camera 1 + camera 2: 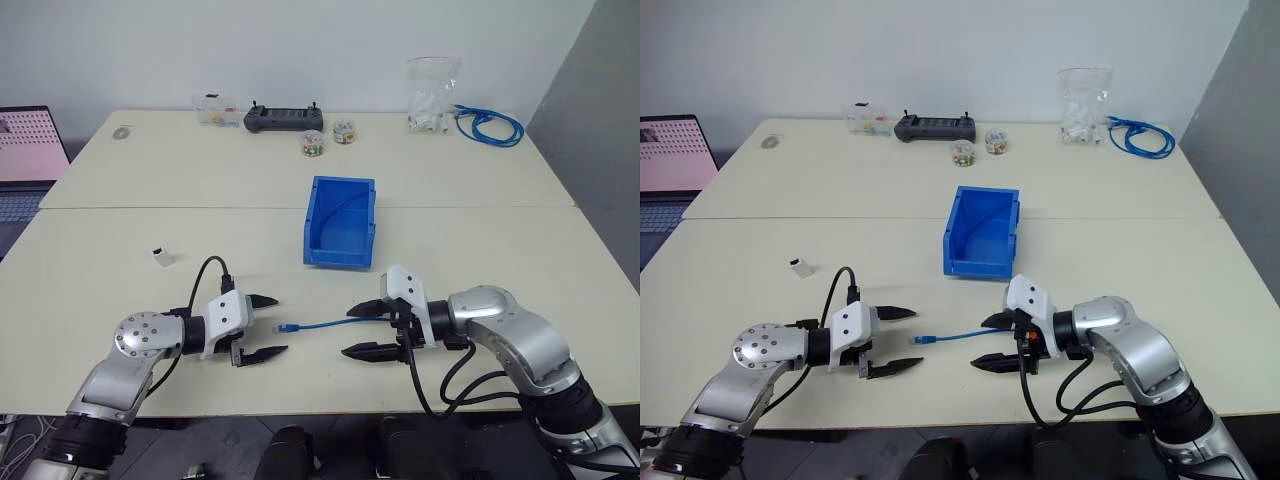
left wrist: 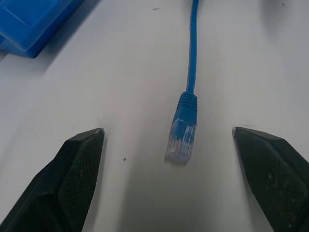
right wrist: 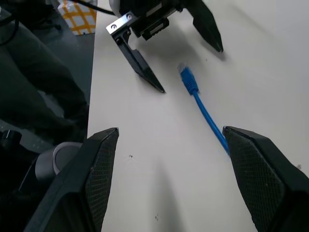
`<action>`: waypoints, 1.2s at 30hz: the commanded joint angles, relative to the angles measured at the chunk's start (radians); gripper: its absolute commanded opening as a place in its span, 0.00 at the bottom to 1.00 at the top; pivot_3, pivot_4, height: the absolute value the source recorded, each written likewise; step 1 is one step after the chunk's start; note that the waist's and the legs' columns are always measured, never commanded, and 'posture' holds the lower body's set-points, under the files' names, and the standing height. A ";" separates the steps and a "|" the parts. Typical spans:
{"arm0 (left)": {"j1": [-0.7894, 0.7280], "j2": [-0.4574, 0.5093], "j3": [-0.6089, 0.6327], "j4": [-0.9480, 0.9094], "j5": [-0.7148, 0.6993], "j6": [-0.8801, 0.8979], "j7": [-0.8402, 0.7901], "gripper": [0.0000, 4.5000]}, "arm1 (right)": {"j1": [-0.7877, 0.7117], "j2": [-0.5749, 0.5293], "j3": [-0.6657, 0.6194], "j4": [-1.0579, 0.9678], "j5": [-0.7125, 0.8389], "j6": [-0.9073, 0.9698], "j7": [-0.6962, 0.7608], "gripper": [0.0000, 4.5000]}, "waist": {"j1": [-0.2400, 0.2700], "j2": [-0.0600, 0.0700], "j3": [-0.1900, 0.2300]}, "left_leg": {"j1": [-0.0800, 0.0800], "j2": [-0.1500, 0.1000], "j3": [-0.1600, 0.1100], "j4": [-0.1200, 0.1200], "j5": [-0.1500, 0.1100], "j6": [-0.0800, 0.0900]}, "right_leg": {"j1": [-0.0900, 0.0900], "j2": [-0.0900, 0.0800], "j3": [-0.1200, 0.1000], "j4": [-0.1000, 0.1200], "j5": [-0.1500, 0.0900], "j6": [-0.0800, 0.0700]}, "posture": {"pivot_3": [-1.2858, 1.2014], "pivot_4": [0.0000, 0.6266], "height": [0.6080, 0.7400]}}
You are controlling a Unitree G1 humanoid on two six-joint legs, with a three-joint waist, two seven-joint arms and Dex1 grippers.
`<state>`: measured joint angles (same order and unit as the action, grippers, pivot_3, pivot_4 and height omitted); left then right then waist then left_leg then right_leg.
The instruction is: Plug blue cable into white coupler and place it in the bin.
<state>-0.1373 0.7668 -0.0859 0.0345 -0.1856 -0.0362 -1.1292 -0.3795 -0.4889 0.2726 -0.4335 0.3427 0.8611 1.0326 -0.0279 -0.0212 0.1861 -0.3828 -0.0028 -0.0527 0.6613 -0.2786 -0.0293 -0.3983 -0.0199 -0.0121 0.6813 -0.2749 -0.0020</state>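
Your blue cable (image 1: pixel 322 323) lies flat on the table (image 1: pixel 120 290), running left to right. Its clear plug points at your open left claw (image 1: pixel 264 325). Your right claw (image 1: pixel 364 330) stands open at the other end.

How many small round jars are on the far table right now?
2. Both round jars stand side by side past the bin, right of the black controller: one nearer, one further back and right. None seems hidden.

No readable text, label, brand or number anywhere on the table, its objects, or the arms.
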 commanded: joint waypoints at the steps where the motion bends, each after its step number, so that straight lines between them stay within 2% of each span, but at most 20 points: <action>1: -0.026 0.011 -0.031 0.056 0.032 -0.016 -0.032 0.88 | 0.001 -0.004 -0.041 -0.057 0.058 0.022 -0.040 0.82 | 0.000 0.000 0.000 | 0.000 0.000 0.000 0.000 0.000 0.000 | 0.000 0.000 0.000 0.000 0.000 0.000 | 0.52 0.24 1.00; 5: -0.042 0.032 -0.056 0.094 0.056 -0.019 -0.061 0.70 | 0.008 -0.024 -0.065 -0.082 0.098 0.043 -0.057 0.82 | 0.000 0.000 0.000 | 0.001 0.000 0.000 0.000 0.000 0.000 | 0.001 0.000 0.000 0.000 0.000 0.000 | 0.52 0.24 1.00; 11: -0.074 0.048 -0.093 0.160 0.115 -0.081 -0.058 0.38 | 0.020 -0.049 -0.107 -0.123 0.165 0.046 -0.079 0.82 | -0.001 0.001 -0.001 | 0.004 0.000 0.000 0.000 0.000 0.000 | 0.004 0.000 0.000 0.000 -0.002 0.004 | 0.52 0.24 1.00; 12: -0.079 0.047 -0.098 0.169 0.123 -0.090 -0.056 0.36 | 0.022 -0.050 -0.114 -0.127 0.174 0.045 -0.086 0.82 | -0.001 0.002 -0.001 | 0.004 0.000 0.000 0.000 0.000 0.000 | 0.004 0.000 0.000 0.000 -0.002 0.004 | 0.52 0.24 1.00; 13: -0.085 0.045 -0.103 0.178 0.130 -0.096 -0.055 0.29 | 0.026 -0.052 -0.121 -0.131 0.178 0.042 -0.095 0.82 | -0.001 0.003 -0.002 | 0.004 0.000 0.000 0.000 0.000 0.000 | 0.004 0.000 0.000 0.000 -0.002 0.005 | 0.52 0.24 1.00; 15: -0.092 0.044 -0.108 0.191 0.139 -0.103 -0.054 0.19 | 0.032 -0.062 -0.127 -0.137 0.185 0.038 -0.107 0.82 | -0.001 0.003 -0.002 | 0.005 0.000 0.000 0.000 0.000 0.000 | 0.005 0.000 0.000 0.000 -0.002 0.005 | 0.52 0.24 1.00; 16: -0.096 0.045 -0.112 0.197 0.143 -0.107 -0.054 0.18 | 0.036 -0.068 -0.129 -0.141 0.186 0.034 -0.111 0.82 | 0.000 0.003 -0.002 | 0.007 0.000 0.000 0.000 0.000 0.000 | 0.007 0.000 0.000 -0.001 -0.002 0.005 | 0.52 0.24 1.00; 18: -0.102 0.046 -0.120 0.199 0.144 -0.107 -0.065 0.07 | 0.055 -0.085 -0.133 -0.159 0.182 0.011 -0.116 0.82 | 0.000 0.003 -0.002 | 0.009 0.000 0.000 -0.001 0.000 0.000 | 0.009 0.000 0.000 -0.001 -0.002 0.005 | 0.52 0.24 1.00; 20: -0.105 0.042 -0.128 0.187 0.135 -0.093 -0.083 0.05 | 0.075 -0.095 -0.136 -0.175 0.174 -0.023 -0.120 0.82 | 0.000 0.003 -0.002 | 0.009 0.000 0.000 -0.001 0.000 0.000 | 0.009 0.000 0.000 -0.001 -0.003 0.005 | 0.52 0.24 1.00; 23: -0.117 0.024 -0.128 0.106 0.062 0.032 -0.113 0.05 | 0.118 -0.106 -0.158 -0.210 0.201 -0.057 -0.117 0.82 | 0.000 0.004 -0.002 | 0.009 0.000 0.000 -0.001 0.000 0.000 | 0.009 0.000 0.000 -0.001 -0.003 0.005 | 0.52 0.24 1.00; 28: -0.191 -0.023 -0.115 -0.063 -0.107 0.357 -0.138 0.05 | 0.147 -0.135 -0.240 -0.268 0.423 0.097 -0.112 0.82 | 0.002 0.002 -0.001 | 0.007 0.000 -0.001 0.000 0.000 0.000 | 0.009 0.000 -0.001 -0.002 -0.003 0.006 | 0.52 0.24 1.00; 32: -0.268 -0.064 -0.101 -0.162 -0.243 0.616 -0.137 0.05 | 0.171 -0.161 -0.264 -0.309 0.494 0.148 -0.166 0.82 | 0.004 0.000 0.000 | 0.003 -0.001 -0.004 0.001 0.000 0.000 | 0.008 0.000 -0.003 -0.002 -0.003 0.006 | 0.52 0.24 1.00; 36: -0.349 -0.131 -0.024 -0.180 -0.426 0.856 -0.085 0.05 | 0.182 -0.146 -0.295 -0.328 0.561 0.168 -0.242 0.82 | 0.000 -0.001 0.000 | 0.003 -0.001 -0.004 0.001 0.000 0.000 | 0.007 0.000 -0.002 -0.002 -0.003 0.006 | 0.52 0.24 1.00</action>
<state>-0.4530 0.6526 -0.1696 -0.1150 -0.5060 0.7053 -1.2406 -0.2016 -0.6454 0.0166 -0.7222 0.8521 1.0225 0.8284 -0.0279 -0.0218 0.1863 -0.3798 -0.0039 -0.0564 0.6622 -0.2787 -0.0290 -0.3910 -0.0200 -0.0144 0.6791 -0.2779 0.0043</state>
